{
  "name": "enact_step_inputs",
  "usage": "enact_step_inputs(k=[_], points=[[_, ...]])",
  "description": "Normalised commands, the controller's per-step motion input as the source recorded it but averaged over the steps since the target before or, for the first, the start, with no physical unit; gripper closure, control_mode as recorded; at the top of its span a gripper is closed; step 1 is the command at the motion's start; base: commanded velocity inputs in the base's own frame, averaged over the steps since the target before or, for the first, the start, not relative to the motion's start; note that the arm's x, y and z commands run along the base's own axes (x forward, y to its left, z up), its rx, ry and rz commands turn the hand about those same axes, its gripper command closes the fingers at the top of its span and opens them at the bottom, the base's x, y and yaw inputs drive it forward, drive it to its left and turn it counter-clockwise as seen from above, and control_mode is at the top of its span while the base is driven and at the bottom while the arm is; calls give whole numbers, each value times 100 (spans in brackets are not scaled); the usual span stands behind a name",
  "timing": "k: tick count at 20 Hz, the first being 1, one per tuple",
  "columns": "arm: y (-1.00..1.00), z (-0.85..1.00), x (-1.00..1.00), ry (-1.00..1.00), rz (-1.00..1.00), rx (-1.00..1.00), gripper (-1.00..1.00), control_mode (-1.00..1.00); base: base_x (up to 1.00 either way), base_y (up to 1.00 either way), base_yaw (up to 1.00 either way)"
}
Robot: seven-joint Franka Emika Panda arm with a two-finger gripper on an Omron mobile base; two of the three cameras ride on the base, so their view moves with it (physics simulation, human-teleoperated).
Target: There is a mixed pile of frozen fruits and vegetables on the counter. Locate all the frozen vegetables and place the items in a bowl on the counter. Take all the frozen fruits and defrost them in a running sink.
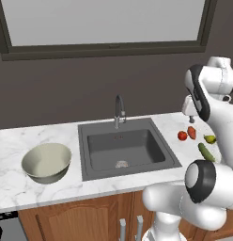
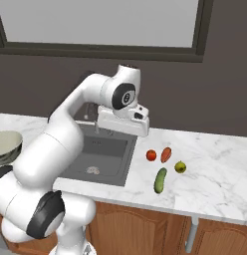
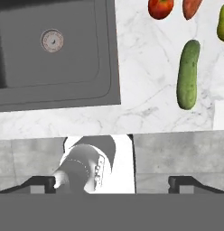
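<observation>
Produce (image 2: 165,167) right of sink (image 1: 124,147) (bowl (image 1: 46,162) left).

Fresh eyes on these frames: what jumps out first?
The white arm dominates, its gripper open high above the counter's front edge, holding nothing. Right of the dark sink lies a small cluster of produce: tomato, carrot, pear and cucumber. The pale bowl sits empty on the sink's far left.
</observation>
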Motion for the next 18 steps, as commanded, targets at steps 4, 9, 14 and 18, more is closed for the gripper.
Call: enact_step_inputs(k=[4,9,14,18], points=[[-27,-41,-72,9,-12,0,-100,-100,0,0,0],[-32,-22,-24,6,-6,0,-100,-100,0,0,0],[-51,-22,22,1,6,0,-100,-100,0,0,0],[-31,-47,11,5,3,-3,-100,-100,0,0,0]])
